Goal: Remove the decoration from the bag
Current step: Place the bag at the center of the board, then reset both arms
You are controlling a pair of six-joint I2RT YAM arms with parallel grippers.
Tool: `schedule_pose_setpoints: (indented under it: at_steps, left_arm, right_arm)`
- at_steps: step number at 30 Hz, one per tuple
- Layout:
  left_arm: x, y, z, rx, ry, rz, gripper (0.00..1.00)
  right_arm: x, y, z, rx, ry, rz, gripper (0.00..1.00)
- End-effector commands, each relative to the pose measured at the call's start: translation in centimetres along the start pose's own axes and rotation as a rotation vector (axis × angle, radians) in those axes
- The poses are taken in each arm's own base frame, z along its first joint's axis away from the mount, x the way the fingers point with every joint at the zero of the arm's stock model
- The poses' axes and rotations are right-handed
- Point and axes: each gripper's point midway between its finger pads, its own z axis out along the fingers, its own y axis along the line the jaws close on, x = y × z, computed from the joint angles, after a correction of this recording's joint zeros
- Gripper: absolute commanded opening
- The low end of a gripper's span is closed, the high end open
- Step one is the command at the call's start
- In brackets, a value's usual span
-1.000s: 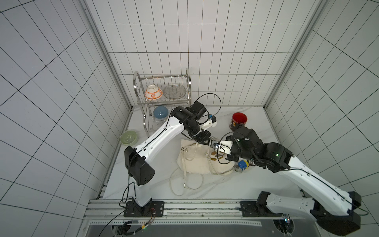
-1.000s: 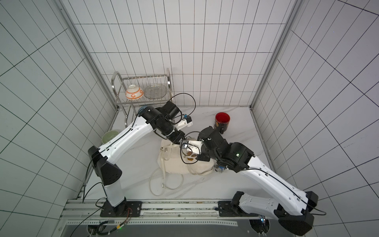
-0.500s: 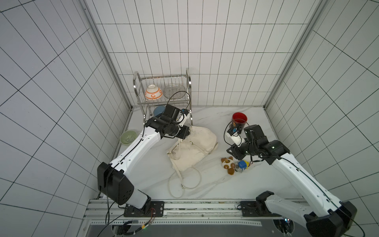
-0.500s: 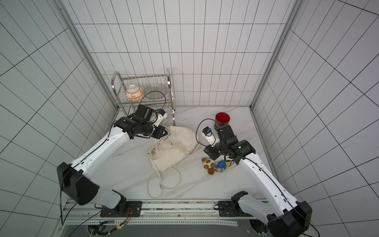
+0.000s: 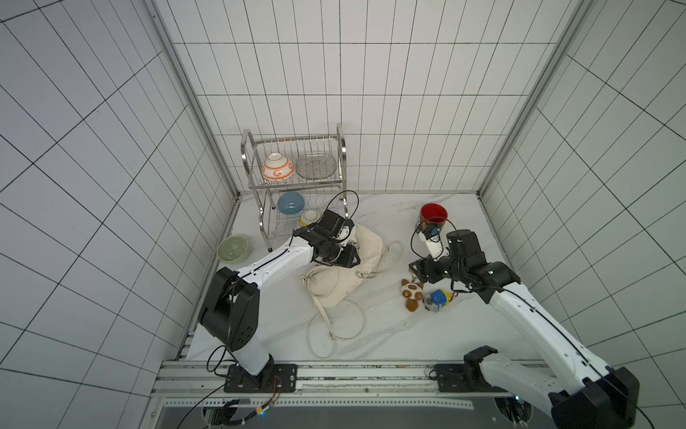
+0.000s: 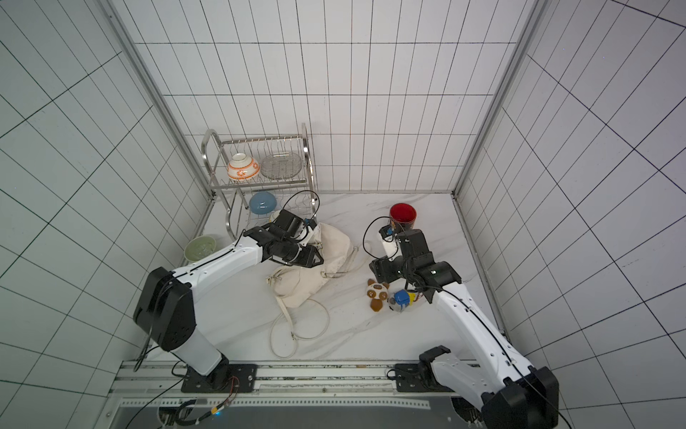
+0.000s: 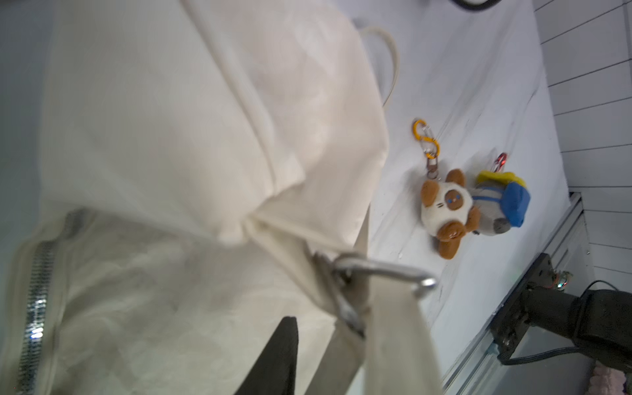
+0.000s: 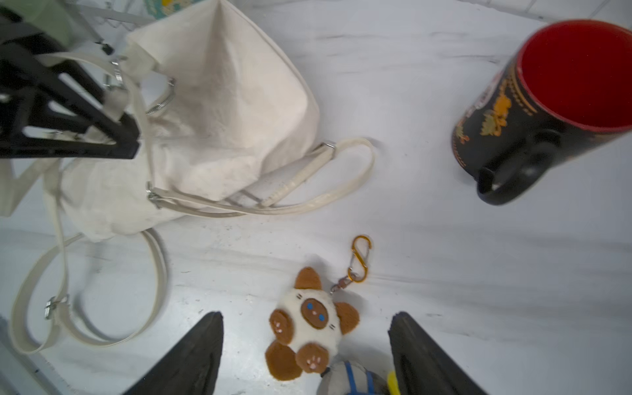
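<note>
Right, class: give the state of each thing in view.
bag, lying crumpled
cat charm, off the bag, lying face up
blue charm, lying against cat charm
mug, upright, empty
right gripper, open above cat charm
left gripper, at bag, jaws unclear

One bag [image 5: 365, 247], one mug [image 5: 433, 219], two plush charms [image 5: 412, 293], one plate [image 5: 316, 166] and four bowls [image 5: 278, 167] — three in the rack [image 5: 297, 138], one just beside it.
</note>
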Motion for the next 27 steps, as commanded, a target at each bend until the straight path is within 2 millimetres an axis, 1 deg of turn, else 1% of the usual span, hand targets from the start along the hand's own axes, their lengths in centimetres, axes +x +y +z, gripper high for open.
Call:
schedule_pose_setpoints:
  at_steps: [1, 2, 3, 4, 5, 6, 7, 10, 11, 12, 13, 15, 16, 17, 19, 20, 22, 23, 25, 27]
  left_arm:
    - [0.0, -0.2, -1.0, 0.002, -0.069, 0.021, 0.77]
    - [0.0, 0.0, -1.8, -0.008, -0.1, 0.031, 0.9]
    - [-0.3, 0.4, -2.8, -0.027, -0.138, 0.032, 0.96]
    - [-0.5, 1.1, -3.8, -0.05, -0.168, 0.026, 0.98]
    - [-0.7, 1.8, -5.0, -0.073, -0.205, 0.02, 0.98]
    - [-1.0, 3.0, -6.3, -0.102, -0.246, -0.002, 0.98]
    - [-1.5, 4.9, -8.0, -0.14, -0.298, -0.045, 0.98]
    - [-2.2, 10.5, -12.6, -0.246, -0.437, -0.155, 0.98]
    - [-2.4, 11.9, -13.7, -0.282, -0.48, -0.173, 0.98]
    - [-2.5, 14.0, -14.6, -0.335, -0.519, -0.216, 0.98]
    - [-2.5, 16.4, -15.5, -0.395, -0.556, -0.274, 0.98]
    - [-1.5, 21.4, -16.5, -0.524, -0.627, -0.387, 0.98]
    - [-1.6, 22.8, -17.0, -0.571, -0.677, -0.388, 0.98]
    - [-2.3, 24.0, -18.4, -0.615, -0.748, -0.393, 0.99]
    - [-2.2, 26.0, -20.5, -0.714, -0.8, -0.418, 0.98]
    - [-2.0, 27.1, -21.0, -0.784, -0.81, -0.419, 0.98]
    - [-1.2, 29.3, -20.8, -0.887, -0.832, -0.432, 0.98]
    - [-1.3, 29.7, -20.9, -0.902, -0.861, -0.43, 0.98]
    - [-2.5, 29.7, -20.7, -0.856, -0.908, -0.409, 0.98]
    - [-2.8, 30.2, -20.4, -0.844, -0.916, -0.407, 0.98]
  right_arm:
    - [-1.5, -5.4, -0.3, 0.16, -0.193, 0.237, 0.98]
    - [-1.4, -6.8, -0.4, 0.191, -0.226, 0.297, 1.0]
    - [-1.1, -8.5, -0.8, 0.245, -0.252, 0.351, 0.99]
    - [-0.9, -9.6, -0.9, 0.277, -0.265, 0.379, 0.99]
    - [-0.2, -11.3, -1.2, 0.332, -0.279, 0.422, 0.99]
    - [0.2, -12.9, -1.8, 0.386, -0.296, 0.459, 0.99]
    - [0.5, -14.3, -2.3, 0.443, -0.312, 0.476, 0.99]
    - [1.2, -17.6, -3.6, 0.595, -0.339, 0.45, 0.99]
    - [1.5, -18.5, -3.7, 0.632, -0.344, 0.45, 0.99]
    - [1.7, -19.3, -3.6, 0.646, -0.347, 0.456, 0.99]
    - [1.7, -19.8, -3.4, 0.651, -0.356, 0.455, 0.99]
    - [1.9, -21.1, -2.7, 0.682, -0.357, 0.434, 0.99]
    - [1.8, -21.5, -2.4, 0.694, -0.362, 0.415, 0.99]
    - [1.5, -22.0, -2.3, 0.707, -0.374, 0.398, 0.99]
    - [1.3, -22.6, -1.4, 0.71, -0.386, 0.375, 0.99]
    - [1.3, -23.0, -0.9, 0.713, -0.387, 0.367, 0.99]
    - [1.3, -23.7, -0.1, 0.702, -0.41, 0.367, 0.99]
    - [1.1, -23.7, 0.2, 0.691, -0.417, 0.346, 1.0]
    - [1.5, -24.0, 1.0, 0.683, -0.375, 0.331, 0.99]
    - [1.9, -24.1, 1.2, 0.69, -0.373, 0.325, 1.0]
